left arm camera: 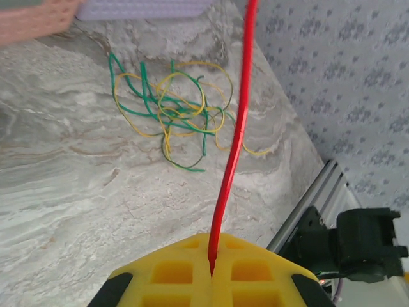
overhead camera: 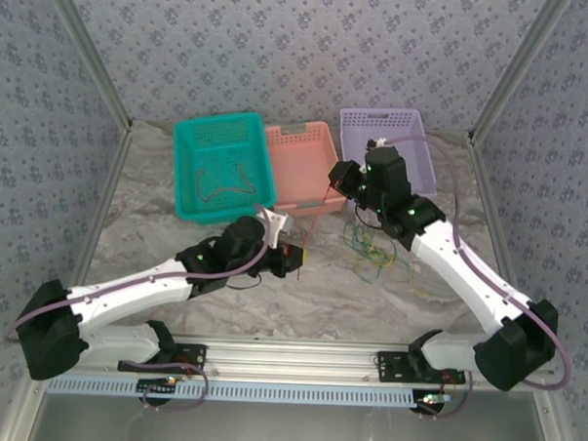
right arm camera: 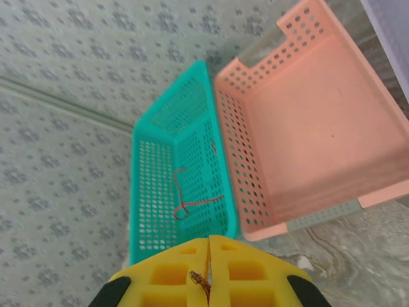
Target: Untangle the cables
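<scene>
While one cable point(right arm camera: 201, 201) already lies in the teal basket point(right arm camera: 153, 128) and the left tool point(left arm camera: 211, 256) and right tool point(right arm camera: 209, 256) each pinch the red cable point(left arm camera: 236, 128) stretched between them, the green-yellow tangle point(left arm camera: 172, 115) on the surface point(left arm camera: 64, 192) remains, so I judge the task is roughly half done.

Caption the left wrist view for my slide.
Left gripper shut on a taut red cable, green and yellow cables tangled on the marble table beyond.

Bright, even light falls from above, leaving only soft, pale shadows under the arms point(overhead camera: 135, 292) on the marble table point(overhead camera: 310, 294). In the 2 wrist views the yellow pads point(left arm camera: 172, 275) up close look slightly blurred.
</scene>
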`<action>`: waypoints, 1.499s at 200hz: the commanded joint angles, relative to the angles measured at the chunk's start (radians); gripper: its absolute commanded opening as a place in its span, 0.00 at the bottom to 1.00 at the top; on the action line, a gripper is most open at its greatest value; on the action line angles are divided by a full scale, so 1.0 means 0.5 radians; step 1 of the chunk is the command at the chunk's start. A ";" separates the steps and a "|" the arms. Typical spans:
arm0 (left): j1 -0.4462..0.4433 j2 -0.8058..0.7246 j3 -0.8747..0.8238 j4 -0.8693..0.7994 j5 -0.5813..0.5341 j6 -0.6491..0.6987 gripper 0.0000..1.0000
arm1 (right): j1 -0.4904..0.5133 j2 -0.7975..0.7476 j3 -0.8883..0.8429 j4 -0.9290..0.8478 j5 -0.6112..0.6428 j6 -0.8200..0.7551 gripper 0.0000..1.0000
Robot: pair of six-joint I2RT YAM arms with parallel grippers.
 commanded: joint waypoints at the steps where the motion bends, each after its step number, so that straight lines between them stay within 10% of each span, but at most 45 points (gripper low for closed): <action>1: -0.115 0.111 0.020 -0.104 0.033 0.098 0.00 | -0.096 0.075 0.231 -0.074 -0.113 -0.220 0.00; 40: -0.110 0.107 0.077 -0.083 -0.060 0.022 0.00 | -0.111 0.280 0.498 -0.375 -0.276 -0.345 0.00; 68: 0.054 -0.015 0.115 -0.103 -0.016 -0.218 0.00 | -0.113 0.299 0.646 -0.571 -0.244 -0.466 0.52; 99: 0.277 -0.188 0.179 -0.183 0.021 -0.475 0.00 | -0.132 0.172 0.753 -0.771 -0.065 -0.506 0.73; 198: 1.599 -0.119 0.482 -0.399 0.085 -0.825 0.00 | -0.053 -0.643 0.151 -0.870 0.164 -0.469 0.79; 259: 1.759 0.709 0.981 -0.665 0.100 -0.532 0.00 | 0.031 -0.866 -0.209 -0.952 0.352 -0.378 0.80; 300: 1.712 0.664 0.998 -0.781 0.051 -0.425 0.65 | -0.034 -0.904 -0.442 -1.073 0.520 -0.282 0.79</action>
